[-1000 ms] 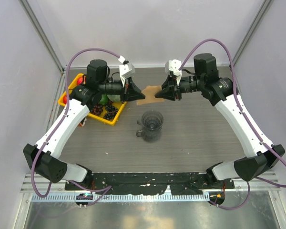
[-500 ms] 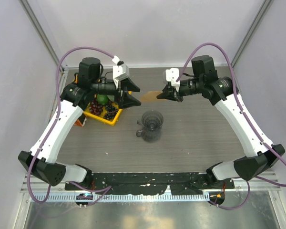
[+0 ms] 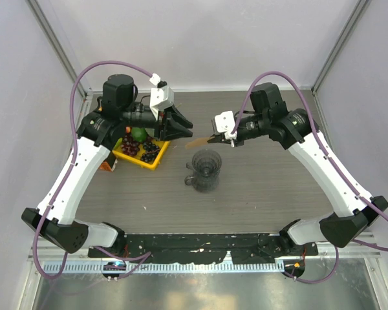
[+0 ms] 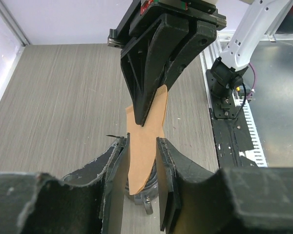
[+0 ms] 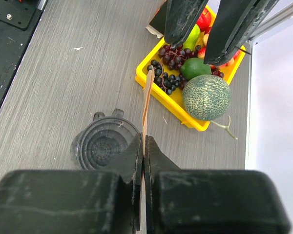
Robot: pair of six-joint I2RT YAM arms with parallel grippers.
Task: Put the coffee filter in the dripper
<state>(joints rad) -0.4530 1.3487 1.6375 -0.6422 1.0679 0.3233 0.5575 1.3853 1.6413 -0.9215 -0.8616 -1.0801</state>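
The coffee filter (image 3: 199, 141), a flat light-brown paper, hangs in the air just beyond the far rim of the dripper (image 3: 205, 169). My right gripper (image 3: 214, 137) is shut on it, and in the right wrist view the paper (image 5: 147, 100) runs edge-on out of the pinched right gripper (image 5: 144, 141). My left gripper (image 3: 186, 129) faces it from the left with its jaws apart. In the left wrist view the left gripper (image 4: 142, 139) frames the filter (image 4: 145, 146) without gripping it. The clear ribbed dripper (image 5: 103, 144) stands upright on a glass vessel on the table.
A yellow fruit tray (image 3: 150, 161) sits at the left with dark grapes (image 5: 168, 73), a netted melon (image 5: 206, 96) and a green fruit (image 5: 195, 67). An orange-brown carton (image 3: 108, 166) lies beside the tray's near corner.
The left gripper let go of the filter, opened wide, then narrowed. The right gripper closed on the filter and carried it nearer, toward the dripper.
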